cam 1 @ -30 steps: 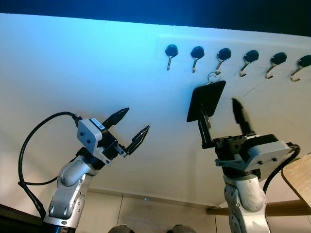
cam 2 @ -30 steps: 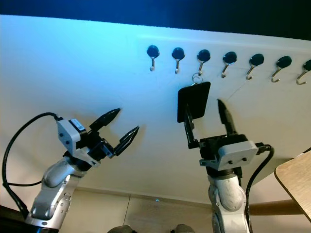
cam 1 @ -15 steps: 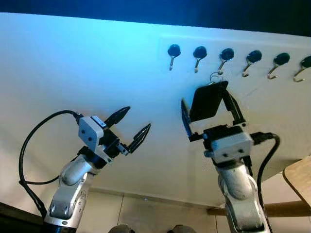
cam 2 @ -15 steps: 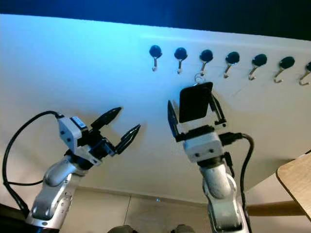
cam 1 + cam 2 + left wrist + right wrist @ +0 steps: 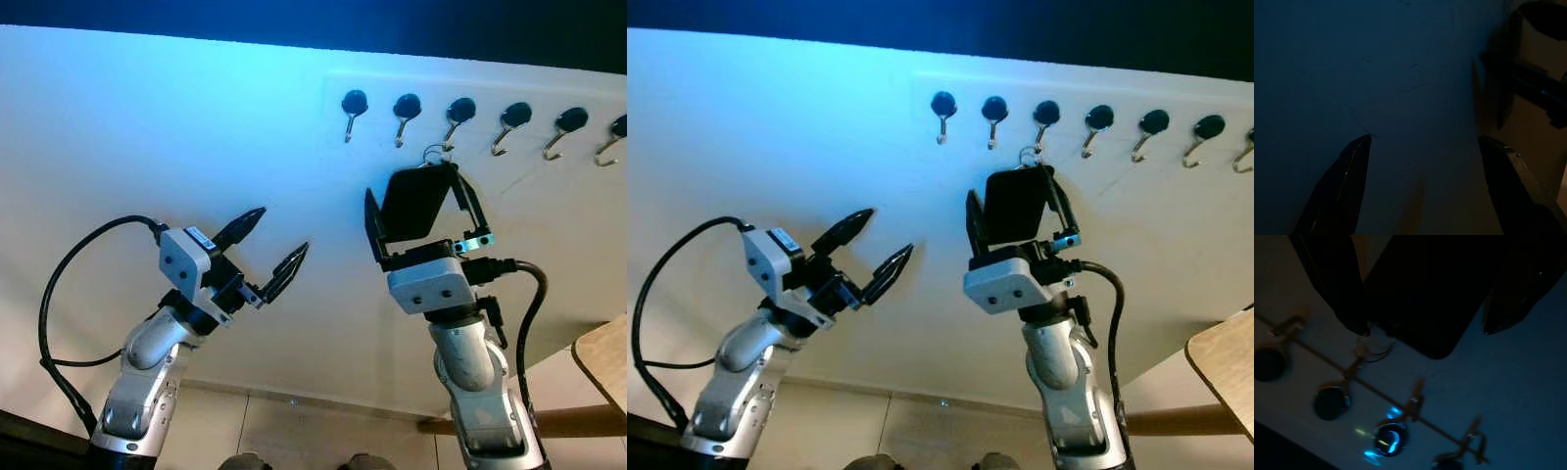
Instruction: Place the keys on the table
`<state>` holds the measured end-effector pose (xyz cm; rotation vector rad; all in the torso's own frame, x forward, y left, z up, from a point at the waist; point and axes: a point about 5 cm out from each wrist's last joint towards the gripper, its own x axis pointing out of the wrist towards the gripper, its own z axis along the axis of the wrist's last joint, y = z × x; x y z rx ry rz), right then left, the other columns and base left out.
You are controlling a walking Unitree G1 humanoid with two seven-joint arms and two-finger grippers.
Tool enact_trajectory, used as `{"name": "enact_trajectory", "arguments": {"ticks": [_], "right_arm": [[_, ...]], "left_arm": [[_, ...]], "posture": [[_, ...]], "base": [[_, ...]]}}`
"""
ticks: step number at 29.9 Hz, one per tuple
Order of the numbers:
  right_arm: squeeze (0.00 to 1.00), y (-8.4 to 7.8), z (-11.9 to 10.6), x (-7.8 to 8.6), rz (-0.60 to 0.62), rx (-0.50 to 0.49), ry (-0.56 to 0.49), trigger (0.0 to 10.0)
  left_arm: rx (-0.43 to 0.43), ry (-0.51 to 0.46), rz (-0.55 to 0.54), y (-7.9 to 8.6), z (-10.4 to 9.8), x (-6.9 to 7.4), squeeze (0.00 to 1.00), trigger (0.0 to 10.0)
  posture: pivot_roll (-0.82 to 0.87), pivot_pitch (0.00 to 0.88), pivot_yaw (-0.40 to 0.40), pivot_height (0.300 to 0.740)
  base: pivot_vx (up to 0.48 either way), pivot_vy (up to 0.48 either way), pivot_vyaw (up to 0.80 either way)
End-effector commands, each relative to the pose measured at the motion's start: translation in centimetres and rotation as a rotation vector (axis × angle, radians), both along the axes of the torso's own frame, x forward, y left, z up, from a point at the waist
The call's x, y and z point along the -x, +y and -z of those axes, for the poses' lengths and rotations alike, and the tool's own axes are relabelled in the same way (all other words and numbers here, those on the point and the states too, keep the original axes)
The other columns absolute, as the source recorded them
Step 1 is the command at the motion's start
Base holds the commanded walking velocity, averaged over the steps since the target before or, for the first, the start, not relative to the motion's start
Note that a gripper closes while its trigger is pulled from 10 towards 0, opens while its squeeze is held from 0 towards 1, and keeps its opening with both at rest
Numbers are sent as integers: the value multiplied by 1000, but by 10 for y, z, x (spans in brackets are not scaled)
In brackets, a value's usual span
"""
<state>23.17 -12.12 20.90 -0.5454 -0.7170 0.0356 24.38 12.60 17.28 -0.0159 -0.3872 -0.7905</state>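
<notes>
The keys hang on the wall as a black rectangular tag (image 5: 415,206) on a metal ring (image 5: 431,153), caught on the third hook (image 5: 458,110) of a row. My right gripper (image 5: 413,189) is raised to the wall and open, one finger on each side of the tag. In the right wrist view the tag (image 5: 1435,293) lies between the two dark fingers (image 5: 1334,284), with the ring (image 5: 1375,345) beyond it. I cannot tell whether the fingers touch the tag. My left gripper (image 5: 281,229) is held up to the left, open and empty.
A row of black-knobbed metal hooks (image 5: 354,102) runs along the white wall (image 5: 176,127). A wooden table's edge (image 5: 603,358) shows at the lower right, with a wooden bar (image 5: 563,421) beneath it. Tiled floor (image 5: 294,431) lies below the wall.
My right gripper has risen from below the tag and turned, so its fingers now stand on either side of it. The left arm has barely moved.
</notes>
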Motion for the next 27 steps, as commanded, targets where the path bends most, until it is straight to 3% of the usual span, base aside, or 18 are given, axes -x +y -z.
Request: {"name": "enact_trajectory", "arguments": {"ticks": [1,13,27], "right_arm": [[0,-7,0,5,47,-38,-13,10000],[0,-25,12,25,99,-181,42,10000],[0,-42,8,31,155,-302,26,10000]], "left_arm": [[6,-4,20,-5,-2,2,0,10000],[-15,-10,31,-4,-3,4,0,10000],[-16,-26,33,-3,-9,5,0,10000]], "posture": [[31,87,-14,740],[35,95,-2,740],[41,99,6,740]], "base": [[0,0,0],[0,0,0],[0,0,0]]}}
